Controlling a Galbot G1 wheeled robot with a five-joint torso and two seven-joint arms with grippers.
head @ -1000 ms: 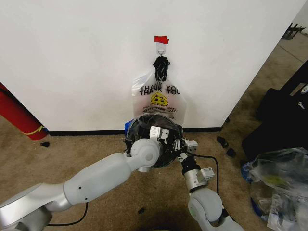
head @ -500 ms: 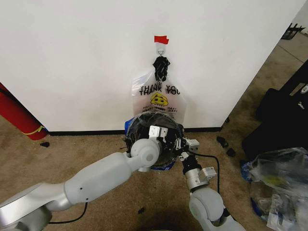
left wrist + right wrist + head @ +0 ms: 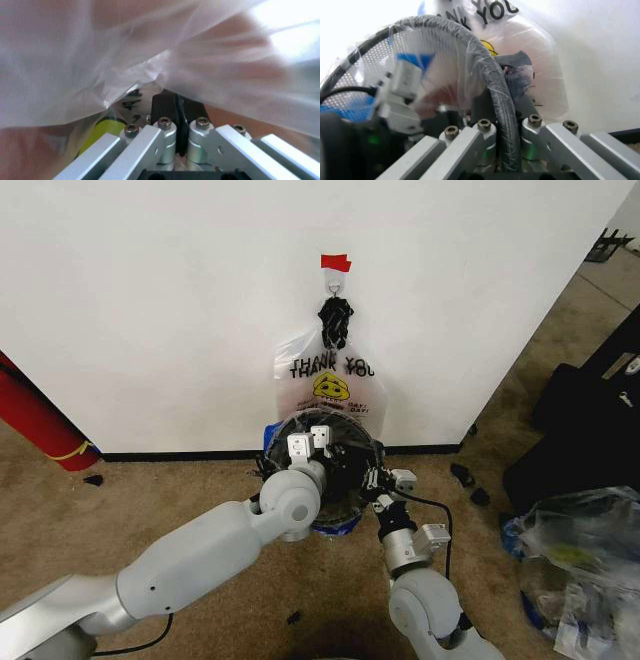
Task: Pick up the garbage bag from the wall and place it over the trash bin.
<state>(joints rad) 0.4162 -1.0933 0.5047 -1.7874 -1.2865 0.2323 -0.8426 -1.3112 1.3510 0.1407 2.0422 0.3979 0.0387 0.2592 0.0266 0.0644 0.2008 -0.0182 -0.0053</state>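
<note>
Counts first, biggest stuff down. One white wall (image 3: 150, 310) fills the 12 o'clock half of the head view. There's one red cylinder (image 3: 35, 425) at 9 o'clock and one clear plastic bundle (image 3: 575, 560) at 4 o'clock on the carpet.

We count one smiley bag. The wall bag (image 3: 328, 380) hangs flat at 12 o'clock of the bin, and we can read "THANK YOU" printed twice in black above its yellow face; the smaller lines under that are too tiny for us.

The garbage bag (image 3: 165, 45), the one with blue bits, is down at the one trash bin (image 3: 352, 442). Its film is draped over the black rim and inside.

Two pincers, both at the bin. The left pincer (image 3: 309, 440) is reaching in from 7 o'clock, pads squeezed together with bag film caught at the tips. The right pincer (image 3: 500, 108) sits at the bin's 4 o'clock and is clamped on the plastic-covered rim.

One metal hook (image 3: 335, 278), with one red tape strip (image 3: 335, 262) just above it.
</note>
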